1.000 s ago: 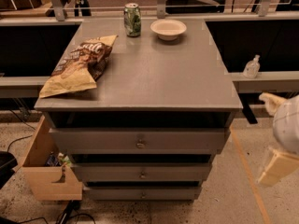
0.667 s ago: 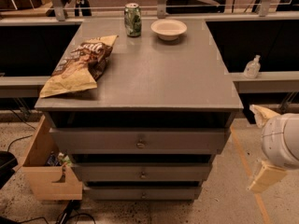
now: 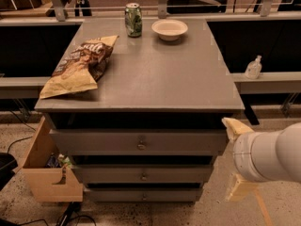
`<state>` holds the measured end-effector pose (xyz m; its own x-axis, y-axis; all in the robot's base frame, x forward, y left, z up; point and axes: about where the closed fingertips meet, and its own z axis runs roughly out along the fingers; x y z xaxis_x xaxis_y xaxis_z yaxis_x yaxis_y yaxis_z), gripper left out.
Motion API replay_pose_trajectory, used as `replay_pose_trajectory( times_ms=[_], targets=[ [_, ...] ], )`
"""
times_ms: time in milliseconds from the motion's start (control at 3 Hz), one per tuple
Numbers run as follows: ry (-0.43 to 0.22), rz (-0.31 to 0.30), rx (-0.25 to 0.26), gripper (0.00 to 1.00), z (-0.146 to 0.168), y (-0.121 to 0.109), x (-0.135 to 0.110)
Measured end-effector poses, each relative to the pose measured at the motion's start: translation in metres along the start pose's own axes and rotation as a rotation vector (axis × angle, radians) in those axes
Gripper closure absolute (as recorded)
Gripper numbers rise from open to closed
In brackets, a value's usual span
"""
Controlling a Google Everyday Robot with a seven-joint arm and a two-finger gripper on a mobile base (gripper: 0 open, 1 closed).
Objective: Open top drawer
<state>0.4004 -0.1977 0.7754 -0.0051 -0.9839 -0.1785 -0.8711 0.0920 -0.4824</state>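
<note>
top drawer [image 3: 94,142] is the widest grey front, right under the cabinet top [image 3: 160,79], facing me; round metal knob [image 3: 141,145] sits at its centre, nothing on it; a dark gap shows between the drawer front and the top's edge, and the front looks to stand a little proud of the ones below, though how far out it is I can't tell; gripper [image 3: 232,159] is off the drawer's right end, well apart from the knob, on a white arm [image 3: 273,152] coming in from the right edge; its two pale yellow fingers [image 3: 235,127] are spread wide, one up by the drawer's right corner, one lower down near the floor, nothing between them; can't tell whether the upper finger touches the cabinet; two shorter grey drawer fronts [image 3: 143,175] sit below the top one with like knobs; pale wooden box [image 3: 47,182] stands on the floor against the cabinet's left side, some small stuff inside; on the cabinet top a chip bag [image 3: 77,67] lies at the left edge, a green can [image 3: 133,19] stands upright at the back, a white bowl [image 3: 169,28] just beside it to the right; a small clear pump bottle [image 3: 253,68] is on the ledge to the right.
</note>
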Motion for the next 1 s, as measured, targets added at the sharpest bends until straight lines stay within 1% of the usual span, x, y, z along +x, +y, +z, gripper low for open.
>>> replay_pose_trajectory(
  times_ms=[333,667,1000],
  targets=[
    [0.0,-0.001,0.001,0.0,0.0,0.0,0.0],
    [0.017,-0.015,-0.007,0.0,0.016,0.005,-0.003],
    [0.056,-0.039,-0.021,0.0,0.048,0.015,-0.004]
  ],
)
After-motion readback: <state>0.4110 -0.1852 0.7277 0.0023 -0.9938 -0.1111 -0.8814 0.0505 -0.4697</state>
